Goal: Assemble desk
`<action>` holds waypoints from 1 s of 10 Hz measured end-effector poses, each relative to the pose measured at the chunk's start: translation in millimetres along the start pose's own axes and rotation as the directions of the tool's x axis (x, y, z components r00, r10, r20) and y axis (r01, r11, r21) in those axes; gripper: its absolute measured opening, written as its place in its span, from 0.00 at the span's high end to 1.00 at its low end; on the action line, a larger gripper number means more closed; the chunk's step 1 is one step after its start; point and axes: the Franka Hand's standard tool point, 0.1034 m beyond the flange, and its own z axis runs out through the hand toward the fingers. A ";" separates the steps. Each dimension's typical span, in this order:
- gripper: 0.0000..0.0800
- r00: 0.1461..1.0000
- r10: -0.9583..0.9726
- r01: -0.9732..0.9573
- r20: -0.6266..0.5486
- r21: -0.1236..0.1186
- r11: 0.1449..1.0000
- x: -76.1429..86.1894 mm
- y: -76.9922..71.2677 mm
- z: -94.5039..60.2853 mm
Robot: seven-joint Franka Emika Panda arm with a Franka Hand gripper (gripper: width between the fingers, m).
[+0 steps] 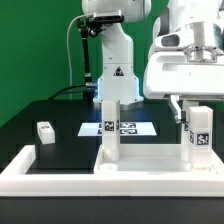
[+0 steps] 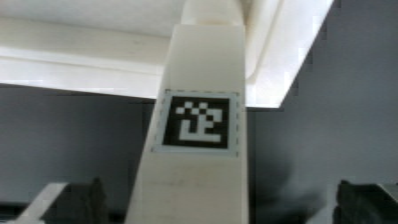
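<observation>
Seemingly two legs [image 1: 108, 128] in desk top [image 1: 150, 164]

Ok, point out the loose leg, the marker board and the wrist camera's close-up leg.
loose leg [image 1: 45, 131], exterior view, middle of the block
marker board [image 1: 143, 129], exterior view, flat surface
close-up leg [image 2: 199, 120], wrist view, its tag

White arm [image 1: 112, 45], black cable [image 1: 72, 48], triangular warning sticker [image 1: 117, 72].

It was a robotics lab: a white arm [image 1: 115, 55] stood at the back of a black table [image 1: 60, 145], a plain green screen [image 1: 35, 50] hung behind, a marker board [image 1: 120, 128] lay flat, and printed tags marked a white leg [image 1: 110, 118] standing by a low wall [image 1: 50, 168].
</observation>
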 end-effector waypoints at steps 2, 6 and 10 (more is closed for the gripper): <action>0.19 1.000 0.000 0.000 0.000 0.000 1.000 0.0 0.0 0.0; 0.19 1.000 0.000 0.000 0.000 0.000 1.000 0.0 0.0 0.0; 0.19 1.000 -0.005 0.005 0.012 -0.001 1.000 -0.1 1.2 0.0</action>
